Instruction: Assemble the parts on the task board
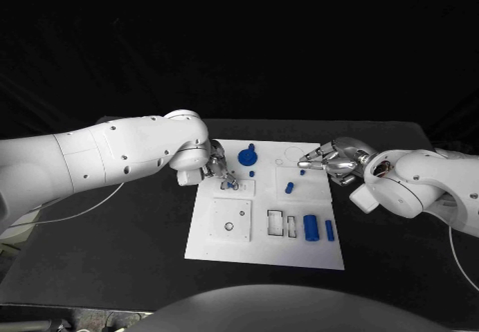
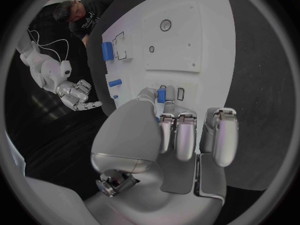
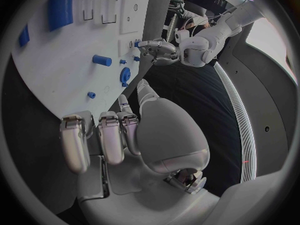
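The white task board lies in the middle of the table. My left hand hovers over its far left part and pinches a small blue piece between thumb and finger, just beside a small dark-outlined slot. My right hand hangs over the board's far right edge with its fingers curled and nothing in them, the fingertips well above a tiny blue piece. A blue gear, a blue peg, a blue cylinder and a blue block rest on the board.
A raised square plate with two holes sits on the board's near left. Two outlined rectangular slots lie beside the cylinder. A white cable runs over the black table at the left.
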Motion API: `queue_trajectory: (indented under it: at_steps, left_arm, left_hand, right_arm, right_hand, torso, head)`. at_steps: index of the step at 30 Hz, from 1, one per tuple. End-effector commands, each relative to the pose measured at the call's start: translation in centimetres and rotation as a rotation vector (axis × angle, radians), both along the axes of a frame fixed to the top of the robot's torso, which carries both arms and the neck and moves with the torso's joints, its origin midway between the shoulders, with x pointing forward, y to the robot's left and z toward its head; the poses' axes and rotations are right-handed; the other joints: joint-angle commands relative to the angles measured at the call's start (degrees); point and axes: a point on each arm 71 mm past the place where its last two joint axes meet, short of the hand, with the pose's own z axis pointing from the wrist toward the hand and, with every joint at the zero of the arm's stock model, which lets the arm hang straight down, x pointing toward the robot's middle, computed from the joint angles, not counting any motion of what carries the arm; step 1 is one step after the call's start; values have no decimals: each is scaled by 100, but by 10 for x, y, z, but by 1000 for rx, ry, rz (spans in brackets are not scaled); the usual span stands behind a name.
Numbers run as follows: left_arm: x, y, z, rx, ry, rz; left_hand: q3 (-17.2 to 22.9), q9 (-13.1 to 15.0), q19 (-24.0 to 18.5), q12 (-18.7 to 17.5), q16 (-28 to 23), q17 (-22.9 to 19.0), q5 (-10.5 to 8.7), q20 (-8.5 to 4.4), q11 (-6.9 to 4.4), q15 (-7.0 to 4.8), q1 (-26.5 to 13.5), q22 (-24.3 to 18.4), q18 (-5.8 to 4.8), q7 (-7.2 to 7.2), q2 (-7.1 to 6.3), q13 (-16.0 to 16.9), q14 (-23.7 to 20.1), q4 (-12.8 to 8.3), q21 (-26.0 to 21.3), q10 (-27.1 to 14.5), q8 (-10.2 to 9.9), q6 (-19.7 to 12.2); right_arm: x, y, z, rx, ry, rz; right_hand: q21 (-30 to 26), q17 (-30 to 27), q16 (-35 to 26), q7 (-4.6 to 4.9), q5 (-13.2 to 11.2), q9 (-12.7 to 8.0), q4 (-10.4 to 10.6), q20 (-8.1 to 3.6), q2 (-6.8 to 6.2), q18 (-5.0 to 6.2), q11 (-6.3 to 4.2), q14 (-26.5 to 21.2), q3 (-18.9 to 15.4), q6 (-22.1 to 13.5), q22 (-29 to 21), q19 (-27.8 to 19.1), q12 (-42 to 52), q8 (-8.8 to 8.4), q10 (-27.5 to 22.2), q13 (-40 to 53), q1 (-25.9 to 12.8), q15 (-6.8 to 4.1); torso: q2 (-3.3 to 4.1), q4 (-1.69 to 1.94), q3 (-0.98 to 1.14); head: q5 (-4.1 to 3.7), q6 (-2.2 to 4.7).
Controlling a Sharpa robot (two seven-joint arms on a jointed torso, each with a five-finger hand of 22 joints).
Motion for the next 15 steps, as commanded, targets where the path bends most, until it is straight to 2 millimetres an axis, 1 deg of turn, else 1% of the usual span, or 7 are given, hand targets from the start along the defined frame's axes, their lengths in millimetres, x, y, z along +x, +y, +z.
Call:
queue_trajectory:
  at_steps: [1,5,11,15]
  left_arm:
    - [-1,4,-2,96,18,21]
    - [-1,3,-3,98,18,25]
    - [0,1,-3,98,18,23]
    - [1,0,-4,99,20,21]
  left_hand:
    - [52,5,592,14,15,1506,-64,-30,-41,-30,-15,1510,-43,-146,34,1501,606,-2,14,606,-46,189]
    - [63,4,592,14,15,1506,-137,-32,-41,-31,-34,1510,-43,-145,44,1501,606,-2,14,606,-60,193]
    - [66,3,592,14,15,1506,-168,-32,-40,-31,-46,1510,-43,-144,48,1501,606,1,14,606,-67,194]
    - [68,2,592,14,15,1506,-181,-32,-39,-30,-55,1510,-43,-143,52,1501,606,2,14,606,-72,192]
  right_arm:
    - [-1,2,-1,1,6,18]
    - [-1,2,-1,1,6,19]
    - [-1,1,-1,1,7,17]
    - [-1,2,-1,1,7,18]
  right_hand:
    - [26,1505,23,-21,21,8,27,33,57,-81,38,598,7,29,1510,600,-21,26,606,1496,-18,23]
    - [26,1505,23,-21,21,8,27,33,57,-81,38,598,7,29,1510,600,-21,26,606,1496,-18,23]
    - [26,1505,23,-22,25,8,27,33,62,-81,36,598,8,28,1510,600,-21,27,606,1496,-14,22]
    - [26,1505,23,-22,25,8,27,33,62,-81,36,598,8,28,1510,600,-21,27,606,1496,-14,22]
  torso:
    - [4,-8,1]
    - [-3,-7,0]
    - [-1,2,1]
    - [-6,1,5]
  head:
    - [1,1]
    - [-1,1]
    - [-7,1]
    - [1,1]
